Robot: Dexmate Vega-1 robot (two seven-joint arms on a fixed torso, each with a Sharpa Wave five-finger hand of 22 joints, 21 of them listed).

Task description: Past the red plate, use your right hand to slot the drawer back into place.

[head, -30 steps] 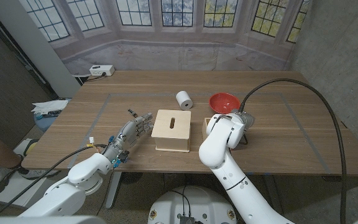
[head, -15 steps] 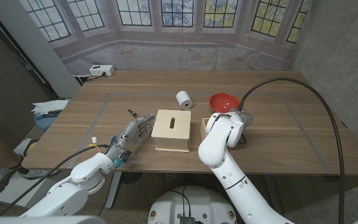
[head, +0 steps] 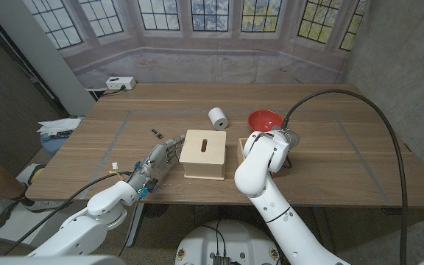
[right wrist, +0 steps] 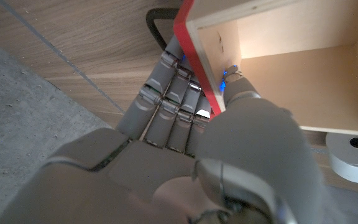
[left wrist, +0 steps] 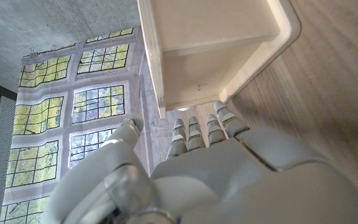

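A pale wooden box (head: 203, 153) with a slot in its top stands in the middle of the table. Just to its right is the drawer (head: 243, 150), pulled out and half hidden by my right arm (head: 265, 160). In the right wrist view my right hand (right wrist: 185, 143) grips the drawer's (right wrist: 303, 68) red front panel (right wrist: 194, 56), with the fingers outside and the thumb inside. The red plate (head: 264, 120) sits just beyond the drawer. My left hand (head: 160, 156) reaches to the box's left side with its fingers straight, and its fingertips (left wrist: 207, 121) are at the box's (left wrist: 216, 43) wall.
A white roll (head: 217, 117) lies behind the box and is also seen past the drawer (right wrist: 353, 152). A small dark object (head: 155, 133) lies on the table beyond my left hand. A black cable (head: 359, 110) arcs over the right side. Papers (head: 59, 126) lie off the table's left edge.
My left hand has slid a little nearer to the box's left side. The right arm and the drawer have barely moved.
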